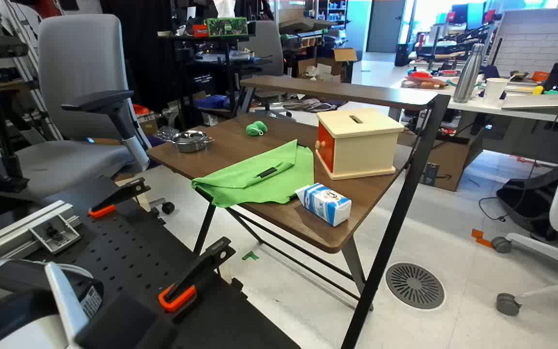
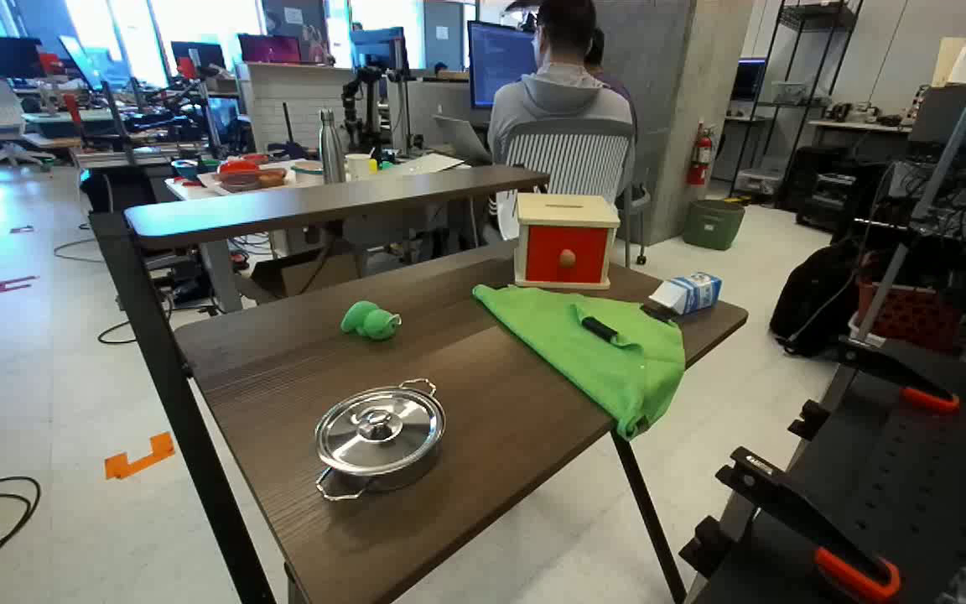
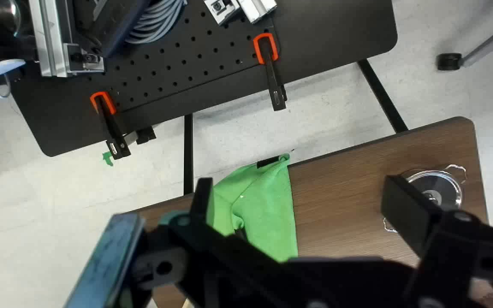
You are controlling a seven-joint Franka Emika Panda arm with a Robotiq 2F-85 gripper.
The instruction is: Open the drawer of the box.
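The box [image 1: 365, 154] is pale cream wood with a slotted flat top and stands upright on the brown table; it is also in an exterior view [image 2: 567, 210]. Its drawer [image 1: 326, 151] has a red-orange front with a round wooden knob, also seen in an exterior view [image 2: 543, 252]. The drawer front sits flush in the box, closed. My gripper [image 3: 302, 201] is open and empty in the wrist view, its fingers wide apart high above the green cloth and table. It is out of both exterior views. In the wrist view the box is almost wholly hidden or out of frame.
A green cloth [image 1: 264, 174] lies before the box. A blue-and-white milk carton [image 1: 325, 202] lies near the table corner. A lidded steel pot [image 2: 380, 436] and a green toy [image 2: 371, 320] stand on the table [image 2: 483, 495]. A raised shelf [image 1: 342, 92] runs along one table edge.
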